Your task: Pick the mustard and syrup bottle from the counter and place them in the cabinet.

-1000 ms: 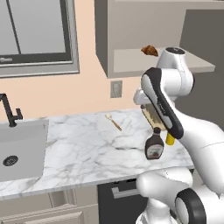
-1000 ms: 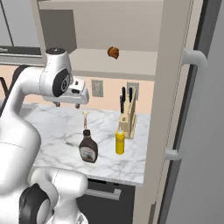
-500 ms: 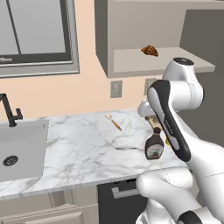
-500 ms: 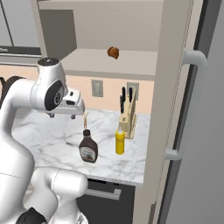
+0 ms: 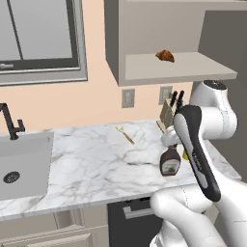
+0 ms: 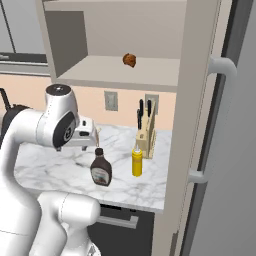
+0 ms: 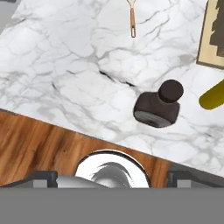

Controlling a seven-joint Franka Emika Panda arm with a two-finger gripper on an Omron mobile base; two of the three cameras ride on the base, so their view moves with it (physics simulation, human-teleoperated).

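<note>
Neither transfer has been made. The dark brown syrup bottle with wide body, narrow neck and white-and-red label (image 6: 101, 168) stands upright on the long white marble counter with grey veins (image 5: 87, 164), near its front edge. The slim yellow mustard squeeze bottle with pale nozzle (image 6: 137, 160) stands just beside it, in front of a pale wooden knife block with dark handles (image 6: 145, 134). The grey-beige wall cabinet with open front and flat beige shelf (image 6: 95, 75) holds only a small brown croissant (image 6: 129, 60); no bottle is on the shelf. The gripper (image 6: 89, 134) hangs above the counter, to the left of and slightly in front of the syrup bottle, touching neither bottle. In the hand view the syrup bottle lies ahead and to the right of centre, and the fingertips sit at the lower corners, mostly cut off, so whether the jaws are apart cannot be told. A small wooden utensil (image 5: 125, 134) lies further back on the counter. Judged status: both picks and both placements remain outstanding, with the syrup bottle the likelier first target.
</note>
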